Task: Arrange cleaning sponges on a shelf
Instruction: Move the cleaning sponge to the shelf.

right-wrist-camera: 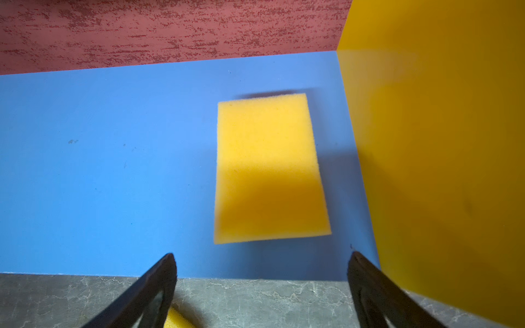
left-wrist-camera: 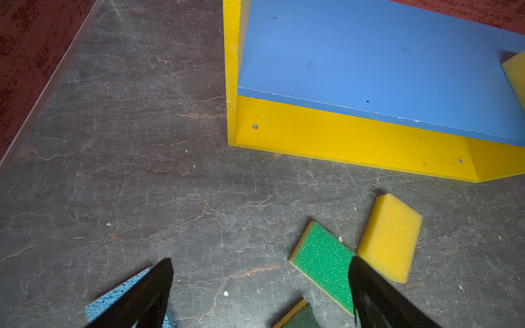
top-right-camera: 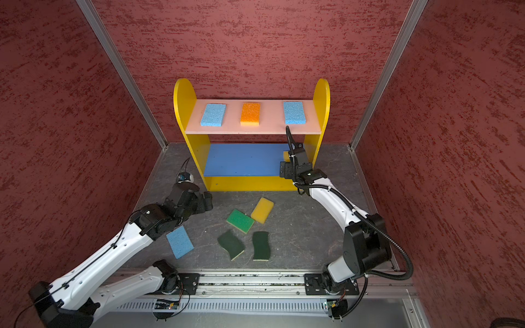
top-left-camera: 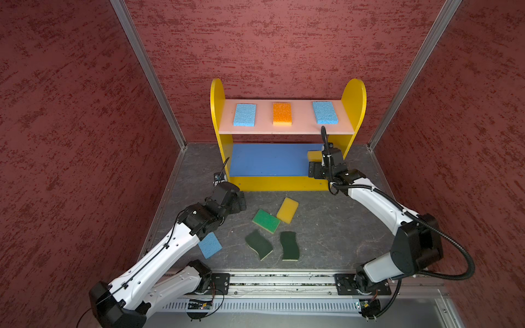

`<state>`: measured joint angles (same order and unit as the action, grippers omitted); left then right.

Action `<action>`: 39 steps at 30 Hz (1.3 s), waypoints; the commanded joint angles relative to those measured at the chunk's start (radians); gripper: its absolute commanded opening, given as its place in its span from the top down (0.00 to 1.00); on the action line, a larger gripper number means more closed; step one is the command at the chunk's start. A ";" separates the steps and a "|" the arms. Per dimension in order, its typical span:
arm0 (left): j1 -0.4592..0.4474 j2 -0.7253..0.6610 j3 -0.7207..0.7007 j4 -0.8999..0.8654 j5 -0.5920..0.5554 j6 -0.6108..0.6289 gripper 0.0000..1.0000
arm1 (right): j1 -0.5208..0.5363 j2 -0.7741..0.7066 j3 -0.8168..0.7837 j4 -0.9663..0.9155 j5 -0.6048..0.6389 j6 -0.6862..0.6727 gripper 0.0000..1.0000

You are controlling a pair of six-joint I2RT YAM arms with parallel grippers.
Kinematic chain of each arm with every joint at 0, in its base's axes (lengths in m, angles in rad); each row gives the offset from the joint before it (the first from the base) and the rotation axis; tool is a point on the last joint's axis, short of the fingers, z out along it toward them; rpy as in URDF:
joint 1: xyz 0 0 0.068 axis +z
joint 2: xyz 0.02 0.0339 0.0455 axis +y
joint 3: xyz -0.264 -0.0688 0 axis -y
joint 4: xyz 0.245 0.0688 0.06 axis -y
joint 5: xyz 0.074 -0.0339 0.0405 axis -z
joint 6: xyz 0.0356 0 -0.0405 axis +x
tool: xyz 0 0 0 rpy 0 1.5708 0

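The shelf (top-left-camera: pixel 217 108) stands at the back. Its pink top board carries two light blue sponges (top-left-camera: pixel 245 114) (top-left-camera: pixel 325 112) and an orange-topped one (top-left-camera: pixel 282 114). A yellow sponge (right-wrist-camera: pixel 270 167) lies free at the right end of the blue middle board (right-wrist-camera: pixel 113 170). My right gripper (right-wrist-camera: pixel 261 255) hangs open just in front of it, nothing between its fingers. On the table lie a yellow sponge (top-left-camera: pixel 287 210), a bright green one (top-left-camera: pixel 266 221), two dark green wavy ones (top-left-camera: pixel 258 244) (top-left-camera: pixel 289 246) and a light blue one (top-left-camera: pixel 210 244), partly under my left arm. My left gripper (left-wrist-camera: pixel 260 259) is open above the table.
Red textured walls (top-left-camera: pixel 71 142) with metal corner posts (top-left-camera: pixel 153 76) close in three sides. The arms' mounting rail (top-left-camera: pixel 284 281) runs along the front edge. The shelf's right side panel (right-wrist-camera: pixel 440 142) stands close beside my right gripper.
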<state>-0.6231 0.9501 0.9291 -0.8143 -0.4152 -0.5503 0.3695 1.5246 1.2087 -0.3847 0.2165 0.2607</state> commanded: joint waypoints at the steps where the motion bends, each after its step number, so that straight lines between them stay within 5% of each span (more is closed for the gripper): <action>1: -0.006 0.003 -0.014 -0.002 -0.020 -0.014 0.03 | -0.004 0.020 0.002 0.024 0.011 -0.008 0.05; 39: -0.006 0.044 -0.001 0.009 -0.045 -0.003 0.03 | -0.015 0.131 0.051 0.099 0.020 -0.017 0.04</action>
<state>-0.6250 0.9977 0.9237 -0.8108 -0.4477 -0.5529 0.3691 1.6352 1.2297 -0.2958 0.2512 0.2424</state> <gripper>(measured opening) 0.971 0.959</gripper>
